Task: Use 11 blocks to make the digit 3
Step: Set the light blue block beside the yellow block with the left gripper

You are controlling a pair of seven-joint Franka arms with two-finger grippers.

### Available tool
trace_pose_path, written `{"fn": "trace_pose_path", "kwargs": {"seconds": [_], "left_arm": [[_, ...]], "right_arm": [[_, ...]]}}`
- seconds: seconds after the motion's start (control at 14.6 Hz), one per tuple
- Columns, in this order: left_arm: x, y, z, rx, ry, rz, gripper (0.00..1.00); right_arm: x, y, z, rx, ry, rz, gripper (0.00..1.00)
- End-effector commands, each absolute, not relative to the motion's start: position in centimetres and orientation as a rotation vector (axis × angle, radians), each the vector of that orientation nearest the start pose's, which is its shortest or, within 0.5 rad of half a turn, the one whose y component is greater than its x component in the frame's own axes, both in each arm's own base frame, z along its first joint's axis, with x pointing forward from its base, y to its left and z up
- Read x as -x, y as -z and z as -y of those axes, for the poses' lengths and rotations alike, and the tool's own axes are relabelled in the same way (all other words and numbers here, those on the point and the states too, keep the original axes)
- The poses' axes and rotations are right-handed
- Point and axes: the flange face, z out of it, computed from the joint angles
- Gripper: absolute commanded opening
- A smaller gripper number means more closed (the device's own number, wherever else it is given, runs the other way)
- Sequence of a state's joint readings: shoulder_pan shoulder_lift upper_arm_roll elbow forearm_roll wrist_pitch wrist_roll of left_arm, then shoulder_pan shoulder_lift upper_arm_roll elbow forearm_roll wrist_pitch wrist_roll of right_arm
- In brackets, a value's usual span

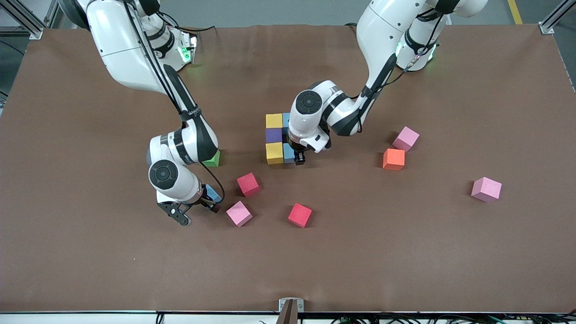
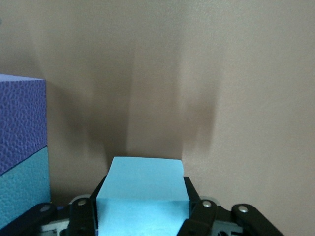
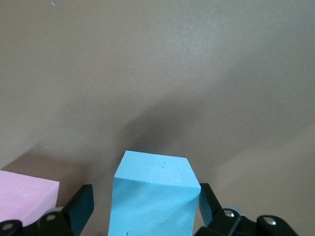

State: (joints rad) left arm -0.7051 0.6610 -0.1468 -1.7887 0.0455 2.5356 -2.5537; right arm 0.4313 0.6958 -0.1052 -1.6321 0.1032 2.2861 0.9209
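The left gripper (image 1: pixel 300 158) is clamping a blue cube (image 2: pixel 142 196) against the started figure (image 1: pixel 274 137); the right gripper (image 1: pixel 198 211) is straddling another blue cube (image 3: pixel 153 196), jaws wide, ready to grasp.

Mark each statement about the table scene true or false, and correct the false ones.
1. The left gripper is shut on a blue cube beside the cube cluster. True.
2. The right gripper has its fingers open on either side of another blue cube. True.
3. The orange cube is part of the cluster. False: it lies apart on the table, toward the left arm's end, beside a pink cube.
4. The green cube is stacked on a red cube. False: it sits on the table, partly hidden by the right arm.
5. Two red cubes lie loose, nearer the front camera than the cluster. True.
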Motion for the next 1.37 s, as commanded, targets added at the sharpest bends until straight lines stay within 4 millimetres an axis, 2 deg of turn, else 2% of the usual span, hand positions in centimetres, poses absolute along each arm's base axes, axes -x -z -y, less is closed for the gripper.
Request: {"fn": "trace_pose_path", "kwargs": {"seconds": [0.0, 0.07, 0.21, 0.27, 0.41, 0.48, 0.55, 0.62, 1.03, 1.3], "left_arm": [[-44.2, -19.3, 49.6, -2.000, 0.091, -2.292, 0.12], [-44.2, -19.3, 49.6, -2.002, 0.091, -2.291, 0.16], [-44.3, -19.3, 49.6, -2.000, 0.091, -2.292, 0.23], [-44.4, -19.4, 49.5, -1.997, 0.091, -2.293, 0.28], [-44.4, -19.5, 49.6, -1.995, 0.091, -2.293, 0.49], [-44.4, -19.4, 49.5, -1.997, 0.091, -2.293, 0.63], [-44.3, -19.4, 49.6, -2.002, 0.091, -2.291, 0.91], [-44.3, -19.5, 49.6, -2.006, 0.086, -2.285, 1.00], [-44.4, -20.4, 49.7, -2.010, 0.077, -2.272, 1.00], [-44.6, -22.1, 49.7, -2.013, 0.067, -2.262, 1.00]], "right_arm": [[-63.3, -19.8, -23.1, 2.989, -0.076, -1.006, 0.81], [-63.2, -19.8, -23.0, 2.990, -0.078, -1.004, 0.69], [-63.2, -19.7, -23.0, 2.992, -0.082, -1.005, 0.34], [-63.2, -19.7, -22.9, 2.992, -0.081, -1.006, 0.20], [-63.2, -19.7, -23.1, 2.992, -0.083, -1.003, 0.04], [-63.2, -19.7, -23.0, 2.991, -0.083, -1.005, 0.03], [-63.2, -19.7, -22.9, 2.990, -0.082, -1.009, 0.02], [-63.2, -19.7, -23.0, 2.991, -0.083, -1.005, 0.02], [-63.2, -19.8, -23.0, 2.992, -0.077, -1.003, 0.00], [-63.2, -19.8, -23.0, 2.991, -0.075, -1.003, 0.00]]}}
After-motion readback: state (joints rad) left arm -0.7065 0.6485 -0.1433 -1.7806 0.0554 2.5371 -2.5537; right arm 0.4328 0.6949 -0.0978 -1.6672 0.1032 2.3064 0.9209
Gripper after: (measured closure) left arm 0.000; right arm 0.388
